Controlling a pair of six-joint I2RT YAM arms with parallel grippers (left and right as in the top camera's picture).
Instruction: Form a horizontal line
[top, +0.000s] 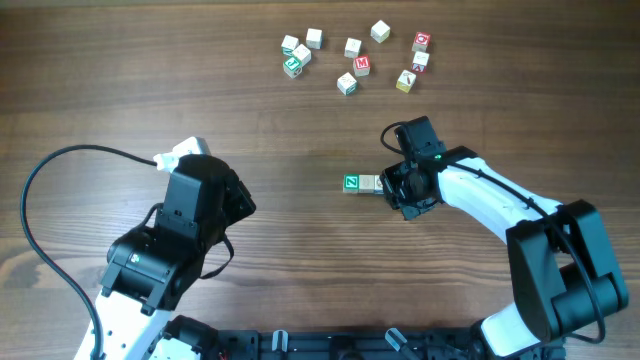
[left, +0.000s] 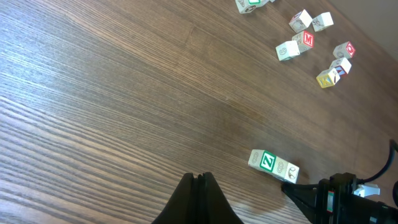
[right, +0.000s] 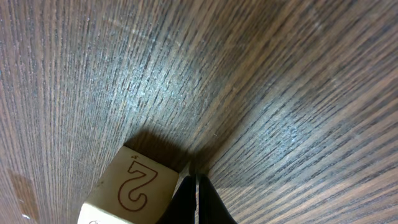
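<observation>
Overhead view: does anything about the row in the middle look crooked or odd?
Nothing stands out. The green cube and pale cube sit side by side, level, with the shut right pincer at the right end of a third cube, beyond the pale one. Only three cubes are in the row.

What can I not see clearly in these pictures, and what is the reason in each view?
- Overhead: the letters on the far cubes are too small to read.
- Right wrist: the beige cube is cut off by the bottom edge, and the green cube lies outside this view.
- Left wrist: the topmost cube is cut off by the top edge.
</observation>
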